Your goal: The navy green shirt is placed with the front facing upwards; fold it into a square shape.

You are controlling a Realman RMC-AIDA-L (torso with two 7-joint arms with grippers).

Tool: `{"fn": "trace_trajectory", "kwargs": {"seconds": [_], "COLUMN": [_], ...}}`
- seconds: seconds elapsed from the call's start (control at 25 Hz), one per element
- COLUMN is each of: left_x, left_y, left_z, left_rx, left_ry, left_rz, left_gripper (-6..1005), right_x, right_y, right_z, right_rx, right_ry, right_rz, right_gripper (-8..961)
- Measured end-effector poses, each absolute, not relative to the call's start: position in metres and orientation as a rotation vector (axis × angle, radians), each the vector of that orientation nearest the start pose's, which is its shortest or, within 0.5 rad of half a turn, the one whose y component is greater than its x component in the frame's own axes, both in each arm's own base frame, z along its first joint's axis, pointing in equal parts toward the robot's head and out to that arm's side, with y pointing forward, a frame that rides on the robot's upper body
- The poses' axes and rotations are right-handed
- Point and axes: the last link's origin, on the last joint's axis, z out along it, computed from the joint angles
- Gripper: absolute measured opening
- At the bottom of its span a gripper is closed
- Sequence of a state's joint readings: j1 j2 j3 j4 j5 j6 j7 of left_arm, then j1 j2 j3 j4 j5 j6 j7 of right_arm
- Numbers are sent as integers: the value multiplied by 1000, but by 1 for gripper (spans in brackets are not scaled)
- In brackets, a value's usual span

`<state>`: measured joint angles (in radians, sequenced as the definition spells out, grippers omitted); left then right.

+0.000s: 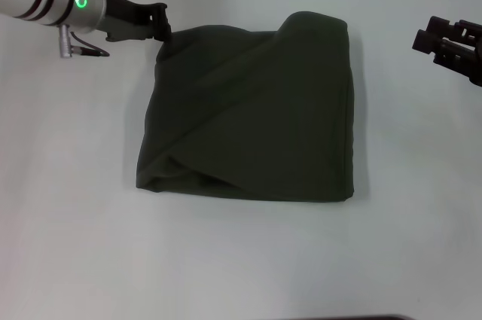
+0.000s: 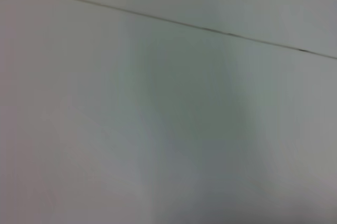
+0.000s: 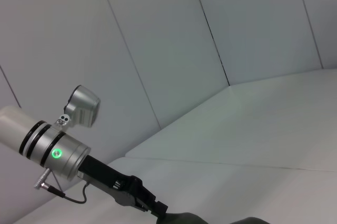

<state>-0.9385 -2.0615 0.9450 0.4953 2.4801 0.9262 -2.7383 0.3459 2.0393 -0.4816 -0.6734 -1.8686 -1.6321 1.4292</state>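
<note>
The far left corner of the folded shirt (image 1: 248,113) is met by the left gripper (image 1: 160,28), grip uncertain, so that corner should be laid flat and square.

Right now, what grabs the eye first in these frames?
The navy green shirt, already folded into a rough, creased square, fills the middle of the white table. The left gripper sits at the shirt's far left corner, a green ring light glowing on its wrist. The right gripper hangs off to the right, clear of the cloth.
</note>
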Motion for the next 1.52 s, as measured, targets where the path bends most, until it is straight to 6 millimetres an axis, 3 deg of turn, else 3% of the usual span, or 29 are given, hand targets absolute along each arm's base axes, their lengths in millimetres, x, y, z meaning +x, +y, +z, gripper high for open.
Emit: {"fn": "trace_trajectory", "kwargs": {"seconds": [0.56,1.0,1.52], "left_x": [-239,-243,-255], "left_y": [446,452,444], "left_z": [-10,-3,0], "left_rx": [-1956,-1915,-1892], "left_ry": [-1723,-1705,-1719], "left_rz": [-213,-243,-198], "left_gripper": [27,48,72], "right_x": [319,320,318], "right_y": [294,296,300], "right_z": [59,60,59], "right_rx": [-2345,-2341,-2341], "right_ry": [850,853,849], "right_rz": [910,903,893], "right_gripper": [496,495,496]}}
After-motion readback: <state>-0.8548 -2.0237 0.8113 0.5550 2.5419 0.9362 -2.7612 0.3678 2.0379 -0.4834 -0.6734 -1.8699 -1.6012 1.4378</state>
